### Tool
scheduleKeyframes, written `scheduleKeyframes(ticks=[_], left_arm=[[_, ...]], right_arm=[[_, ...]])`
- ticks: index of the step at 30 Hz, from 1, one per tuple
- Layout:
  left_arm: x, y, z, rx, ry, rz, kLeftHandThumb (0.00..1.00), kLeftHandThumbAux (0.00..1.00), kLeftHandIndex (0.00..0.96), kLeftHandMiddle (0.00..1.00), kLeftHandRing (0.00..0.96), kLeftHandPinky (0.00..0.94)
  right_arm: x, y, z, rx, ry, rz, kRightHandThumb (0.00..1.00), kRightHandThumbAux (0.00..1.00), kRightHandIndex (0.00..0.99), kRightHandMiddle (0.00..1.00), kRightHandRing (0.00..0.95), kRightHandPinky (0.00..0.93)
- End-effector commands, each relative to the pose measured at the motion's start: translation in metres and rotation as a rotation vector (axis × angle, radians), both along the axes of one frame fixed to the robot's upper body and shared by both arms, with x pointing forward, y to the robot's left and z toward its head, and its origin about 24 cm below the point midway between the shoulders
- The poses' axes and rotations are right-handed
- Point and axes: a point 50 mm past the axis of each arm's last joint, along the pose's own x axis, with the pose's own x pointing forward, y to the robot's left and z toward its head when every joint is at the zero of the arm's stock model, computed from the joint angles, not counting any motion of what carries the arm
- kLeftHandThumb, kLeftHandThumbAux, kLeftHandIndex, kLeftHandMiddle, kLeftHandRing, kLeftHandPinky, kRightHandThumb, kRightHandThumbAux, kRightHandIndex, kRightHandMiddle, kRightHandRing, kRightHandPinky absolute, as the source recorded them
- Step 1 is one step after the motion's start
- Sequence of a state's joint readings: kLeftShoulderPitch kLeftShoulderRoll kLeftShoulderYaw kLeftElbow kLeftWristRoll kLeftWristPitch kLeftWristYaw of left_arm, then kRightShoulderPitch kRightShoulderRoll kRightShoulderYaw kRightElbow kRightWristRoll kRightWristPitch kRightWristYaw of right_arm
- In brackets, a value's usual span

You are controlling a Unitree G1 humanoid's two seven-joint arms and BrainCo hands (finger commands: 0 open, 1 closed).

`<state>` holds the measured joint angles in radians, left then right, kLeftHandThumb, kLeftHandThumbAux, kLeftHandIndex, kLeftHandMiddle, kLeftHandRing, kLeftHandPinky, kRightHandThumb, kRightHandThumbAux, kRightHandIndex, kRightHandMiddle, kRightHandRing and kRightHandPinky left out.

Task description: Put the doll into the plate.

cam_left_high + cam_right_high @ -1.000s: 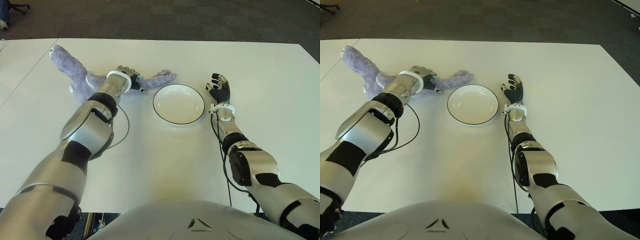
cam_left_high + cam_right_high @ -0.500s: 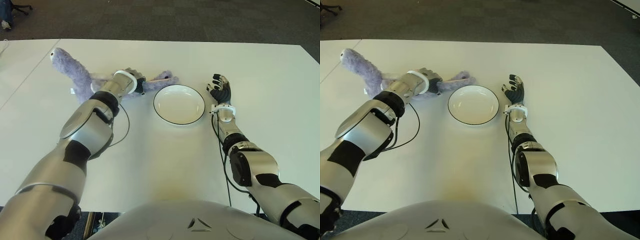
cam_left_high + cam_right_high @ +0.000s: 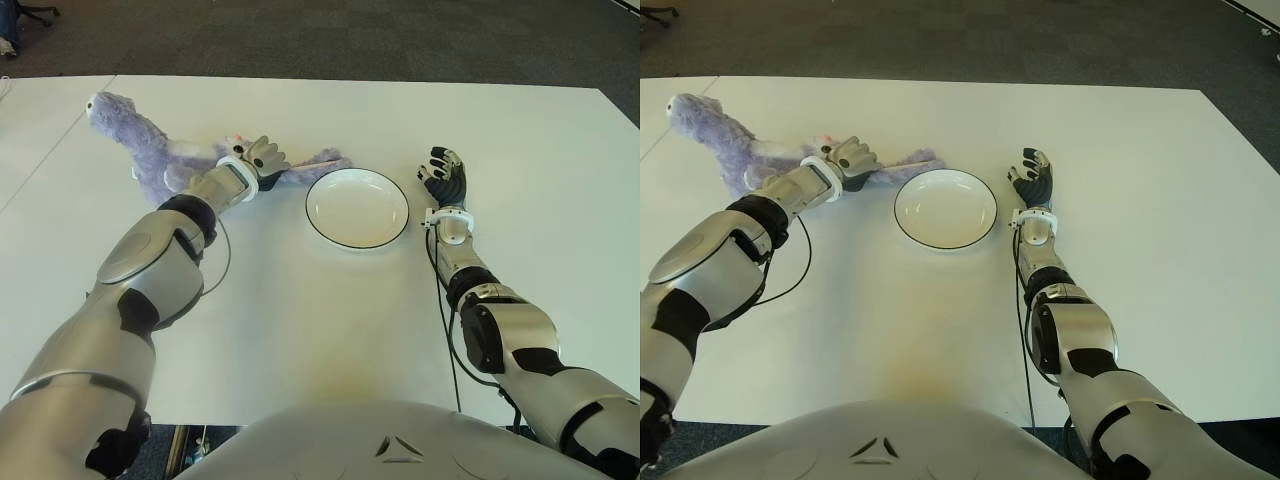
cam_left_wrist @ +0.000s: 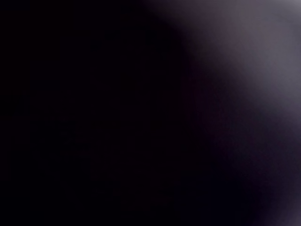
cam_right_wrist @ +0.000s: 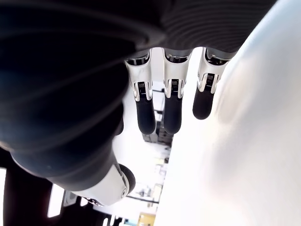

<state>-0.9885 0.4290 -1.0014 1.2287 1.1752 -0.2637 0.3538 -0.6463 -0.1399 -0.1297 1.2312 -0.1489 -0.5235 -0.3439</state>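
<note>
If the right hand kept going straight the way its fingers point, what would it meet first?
Probably nothing: the right hand, beside the white black-rimmed plate, points across bare white table toward its far edge.

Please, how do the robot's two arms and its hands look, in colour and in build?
Both arms have silver-grey shells with black sections at the joints, and a thin black cable runs along each forearm. A white ring marks each wrist. The left hand shows pale grey finger backs; the right hand has black fingers with white segments near the knuckles.

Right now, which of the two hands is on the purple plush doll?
The left hand, closed on the purple plush doll left of the white plate. The right hand shows open, right of the plate.
</note>
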Motion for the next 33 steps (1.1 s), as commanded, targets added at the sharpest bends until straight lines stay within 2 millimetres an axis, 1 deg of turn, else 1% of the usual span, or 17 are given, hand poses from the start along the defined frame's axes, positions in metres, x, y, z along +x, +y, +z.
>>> scheduleKeyframes(ticks=[1,2,4,7,8,9,10,11,15,17,20,21,22,24,28,32,33], left_arm=[[-0.011,0.01,-0.014,0.086,0.039,-0.09,0.945,0.65,0.378,0.498,0.545,0.539],[-0.009,0.01,-0.012,0.089,0.03,-0.102,0.945,0.65,0.378,0.498,0.545,0.536],[-0.006,0.007,-0.003,0.089,0.009,-0.127,0.947,0.649,0.378,0.51,0.562,0.587],[-0.002,0.005,0.006,0.083,-0.006,-0.149,0.944,0.652,0.367,0.511,0.563,0.605],[0.001,0.004,0.015,0.077,-0.026,-0.171,0.943,0.653,0.364,0.51,0.563,0.607],[0.003,0.003,0.021,0.073,-0.04,-0.186,0.944,0.651,0.369,0.518,0.572,0.654],[0.004,0.002,0.029,0.064,-0.074,-0.212,0.944,0.651,0.37,0.519,0.574,0.662],[0.006,0.002,0.038,0.055,-0.117,-0.24,0.947,0.647,0.381,0.531,0.579,0.687],[0.009,0.003,0.058,0.045,-0.219,-0.295,0.95,0.643,0.398,0.546,0.578,0.68],[0.011,0.004,0.067,0.047,-0.259,-0.315,0.952,0.641,0.404,0.549,0.575,0.71],[0.012,0.006,0.072,0.047,-0.287,-0.326,0.952,0.641,0.407,0.549,0.576,0.734],[0.012,0.006,0.072,0.047,-0.301,-0.325,0.879,0.652,0.431,0.598,0.668,0.752],[0.013,0.007,0.073,0.047,-0.311,-0.324,0.867,0.653,0.435,0.605,0.688,0.758],[0.015,0.01,0.082,0.057,-0.344,-0.316,0.855,0.656,0.439,0.612,0.717,0.776],[0.018,0.014,0.091,0.068,-0.375,-0.304,0.851,0.658,0.436,0.61,0.73,0.77],[0.022,0.016,0.107,0.075,-0.402,-0.29,0.85,0.66,0.436,0.612,0.745,0.776],[0.024,0.017,0.116,0.079,-0.417,-0.284,0.85,0.66,0.436,0.612,0.746,0.777]], right_arm=[[-0.071,-0.001,-0.086,0.028,0.372,-0.051,0.576,0.856,0.224,0.241,0.219,0.209],[-0.071,-0.001,-0.087,0.03,0.374,-0.049,0.584,0.855,0.224,0.242,0.22,0.21],[-0.071,-0.001,-0.087,0.035,0.38,-0.044,0.62,0.856,0.221,0.254,0.222,0.188],[-0.071,-0.001,-0.087,0.038,0.384,-0.041,0.63,0.855,0.22,0.258,0.224,0.185],[-0.071,-0.001,-0.088,0.038,0.386,-0.04,0.633,0.855,0.219,0.258,0.224,0.185],[-0.071,0.0,-0.088,0.038,0.387,-0.039,0.633,0.852,0.218,0.26,0.224,0.187],[-0.071,0.0,-0.088,0.037,0.389,-0.037,0.632,0.852,0.218,0.26,0.224,0.187],[-0.071,0.0,-0.088,0.038,0.391,-0.036,0.627,0.85,0.219,0.261,0.224,0.187],[-0.071,0.001,-0.088,0.041,0.393,-0.034,0.588,0.848,0.217,0.254,0.221,0.188],[-0.071,0.001,-0.088,0.042,0.393,-0.035,0.569,0.844,0.22,0.253,0.223,0.199],[-0.071,0.002,-0.088,0.043,0.394,-0.035,0.562,0.841,0.22,0.253,0.225,0.205],[-0.071,0.002,-0.088,0.043,0.395,-0.035,0.56,0.839,0.22,0.253,0.225,0.204],[-0.071,0.002,-0.088,0.043,0.396,-0.034,0.559,0.838,0.219,0.252,0.224,0.203],[-0.071,0.002,-0.089,0.043,0.399,-0.034,0.541,0.835,0.214,0.247,0.219,0.192],[-0.071,0.002,-0.089,0.044,0.403,-0.033,0.534,0.834,0.208,0.245,0.215,0.191],[-0.071,0.001,-0.089,0.044,0.406,-0.033,0.538,0.838,0.207,0.246,0.215,0.193],[-0.071,0.001,-0.089,0.042,0.407,-0.032,0.538,0.839,0.207,0.246,0.215,0.193]])
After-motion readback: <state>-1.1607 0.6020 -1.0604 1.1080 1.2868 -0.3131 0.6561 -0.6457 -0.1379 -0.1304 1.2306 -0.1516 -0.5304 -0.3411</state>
